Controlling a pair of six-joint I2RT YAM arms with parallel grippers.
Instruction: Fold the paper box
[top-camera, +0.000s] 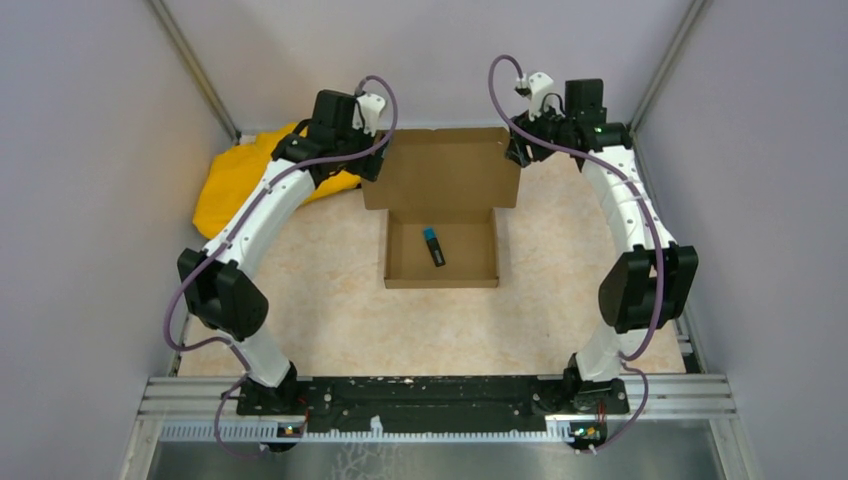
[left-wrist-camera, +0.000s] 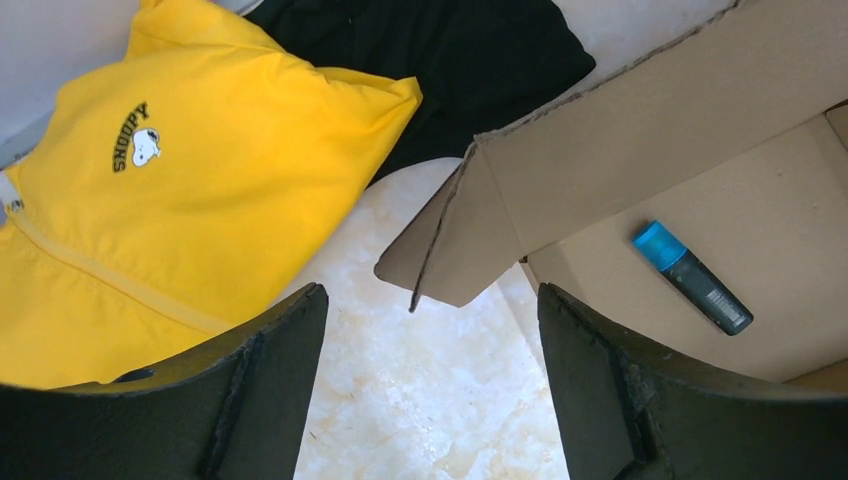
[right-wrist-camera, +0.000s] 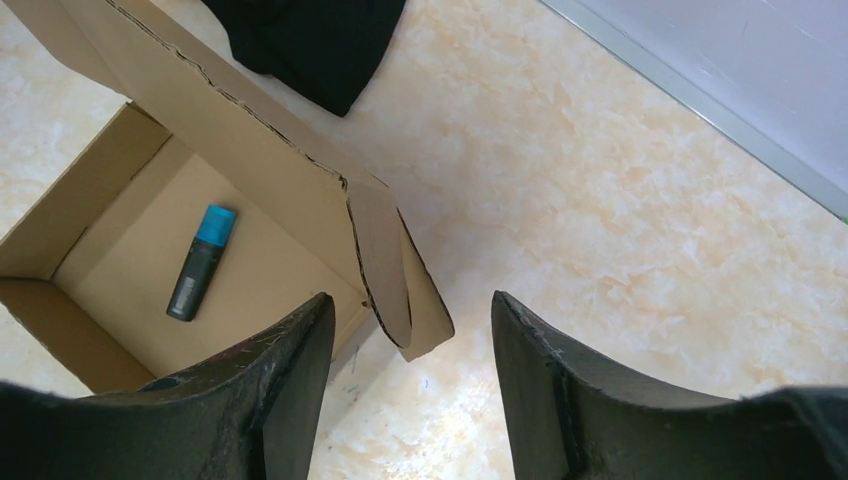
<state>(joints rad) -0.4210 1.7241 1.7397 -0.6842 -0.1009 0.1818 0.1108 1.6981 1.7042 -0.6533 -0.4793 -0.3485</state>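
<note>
Paper box (top-camera: 465, 255) sits mid-surface (top-camera: 330, 310), its tray nearest with a blue-capped marker (top-camera: 434, 246) inside and the lid open behind. Left claw (left-wrist-camera: 430, 300) and right claw (right-wrist-camera: 410, 305) each straddle a lid ear, jaws apart, gripping nothing. It would be best to pinch both ears evenly, tuck them inward, then lower the lid level. Beyond, the yellow cloth (left-wrist-camera: 180, 220) reads SNOOPY; the marker's label is illegible.

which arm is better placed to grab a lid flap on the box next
Right, narrowly: a paper box flap sits well inside the open right pincer; the left pincer only reaches the tip of its flap.
</note>
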